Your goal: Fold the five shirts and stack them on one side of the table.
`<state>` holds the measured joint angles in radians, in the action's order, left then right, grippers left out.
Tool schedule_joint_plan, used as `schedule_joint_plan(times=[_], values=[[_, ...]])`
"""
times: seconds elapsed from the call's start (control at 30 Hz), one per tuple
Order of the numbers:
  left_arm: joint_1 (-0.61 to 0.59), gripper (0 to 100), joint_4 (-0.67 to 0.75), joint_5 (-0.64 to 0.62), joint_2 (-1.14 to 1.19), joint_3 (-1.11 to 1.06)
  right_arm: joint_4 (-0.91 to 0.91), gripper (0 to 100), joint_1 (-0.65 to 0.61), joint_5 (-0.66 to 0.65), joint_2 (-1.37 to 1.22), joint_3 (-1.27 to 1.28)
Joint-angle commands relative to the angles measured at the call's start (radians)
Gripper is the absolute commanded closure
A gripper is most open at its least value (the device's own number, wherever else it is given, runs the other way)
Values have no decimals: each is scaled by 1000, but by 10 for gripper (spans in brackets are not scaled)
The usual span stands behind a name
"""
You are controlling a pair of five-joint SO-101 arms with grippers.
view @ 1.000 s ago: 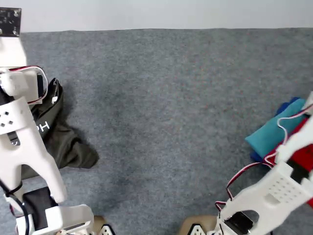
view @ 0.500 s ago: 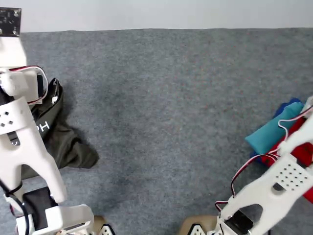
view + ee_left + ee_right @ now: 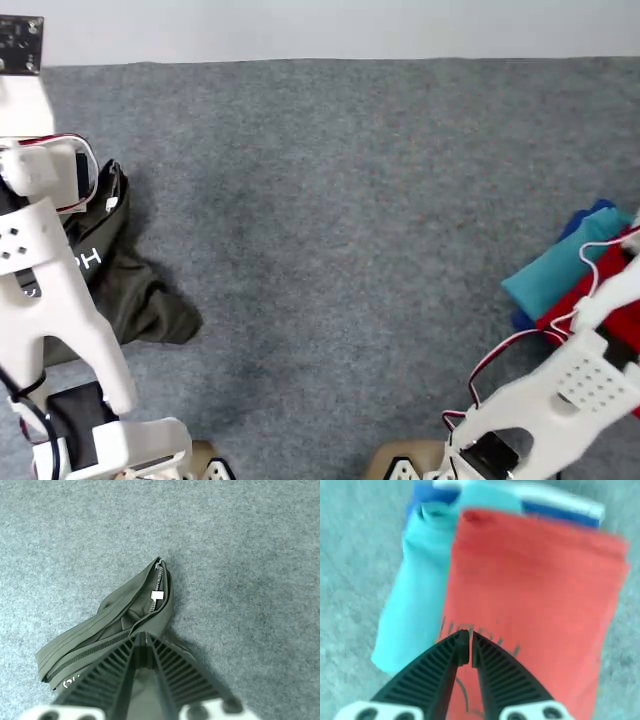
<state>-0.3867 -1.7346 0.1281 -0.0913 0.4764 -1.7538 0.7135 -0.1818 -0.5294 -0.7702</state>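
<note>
**Grey Table, Shirts at Two Sides**

A table (image 3: pixel 340 200) covered in grey felt was seen. An olive shirt (image 3: pixel 140 300) was laid crumpled on it. Well apart from the olive shirt, at the opposite side, a teal shirt (image 3: pixel 555 272), a red shirt (image 3: pixel 572 312) and a blue shirt (image 3: pixel 590 214) were piled together.

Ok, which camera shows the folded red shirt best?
The right wrist view: the folded red shirt lies broad and close, overlapping the turquoise shirt. The high view catches just a strip at the grey table's right edge, partly behind the right arm. The left wrist view faces the dark olive shirt.
</note>
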Motion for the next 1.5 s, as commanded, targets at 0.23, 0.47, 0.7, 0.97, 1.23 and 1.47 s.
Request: schedule_joint_plan(times=[0.23,0.47,0.7,0.97,1.23,1.47], values=[[-5,994,-20,3,-38,2,27,989,-31,-6,59,411],[-6,994,-20,5,-38,-39,-2,989,-88,-5,33,347],[8,994,-18,8,-89,-48,-41,989,-107,-3,272,305],[-26,993,-20,78,-107,-53,-41,989,-120,-3,561,325],[-170,990,-20,293,-9,-137,-41,988,-120,-9,743,594],[-196,822,-15,420,103,-177,-41,987,-120,-11,897,838]])
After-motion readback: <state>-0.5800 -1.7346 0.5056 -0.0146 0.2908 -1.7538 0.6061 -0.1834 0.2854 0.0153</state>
